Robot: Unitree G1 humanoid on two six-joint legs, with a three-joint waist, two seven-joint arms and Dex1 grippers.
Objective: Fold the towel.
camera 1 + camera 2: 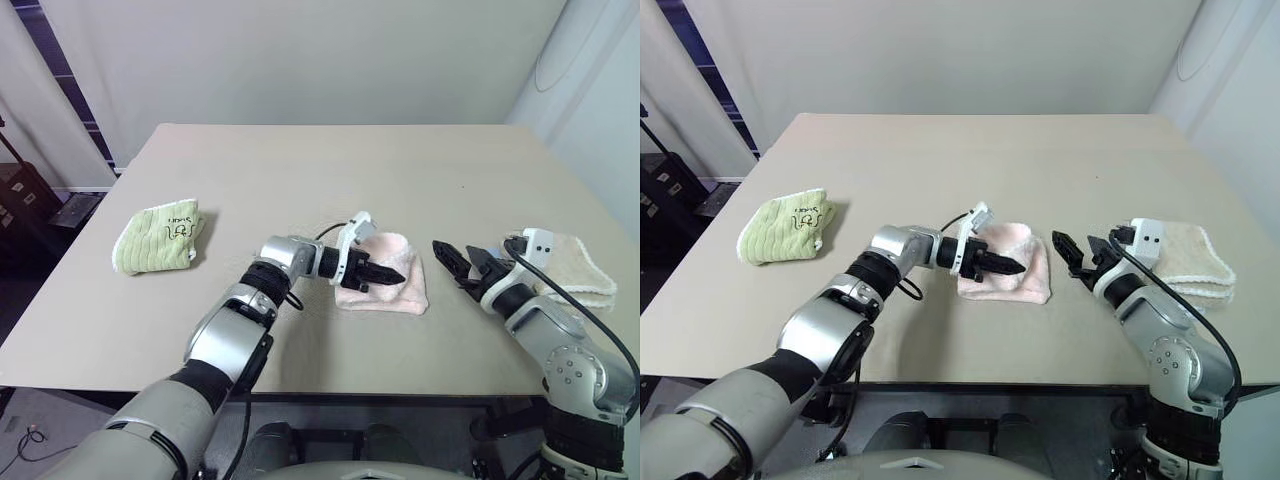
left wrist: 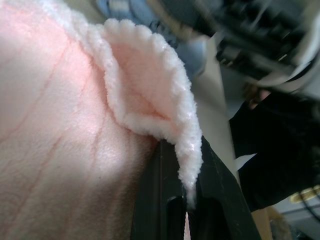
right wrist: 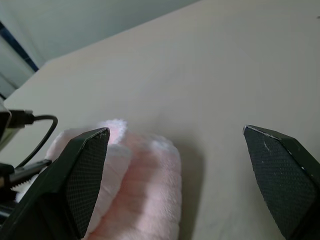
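A broad beige table (image 1: 300,170) stands against pale walls, with a dark strip of window frame at the far left corner. 4 towels lie on it in a rough row toward the near side.

The pink towel (image 1: 395,290) sits near the middle of the table as a compact folded bundle, its ribbed pile facing up. The left gripper (image 1: 392,273) reaches across from the robot's left and lies over the bundle, pointing toward the robot's right. In the left wrist view its 2 black fingers (image 2: 160,200) are pressed together with a thin fold of the towel's fluffy edge pinched between them, and the rest of the pink cloth spreads out beside them.

The right gripper (image 1: 462,263) hovers just to the right of the bundle, apart from it, with its 2 fingers spread wide and nothing between them. The right wrist view shows 1 textured pad (image 3: 87,175) in front of the rounded end of the pink bundle and the other pad over bare tabletop.

A light green towel (image 1: 160,238) with dark script on it lies folded well to the left. A cream towel (image 1: 580,265) lies folded at the right, partly behind the right arm's wrist.
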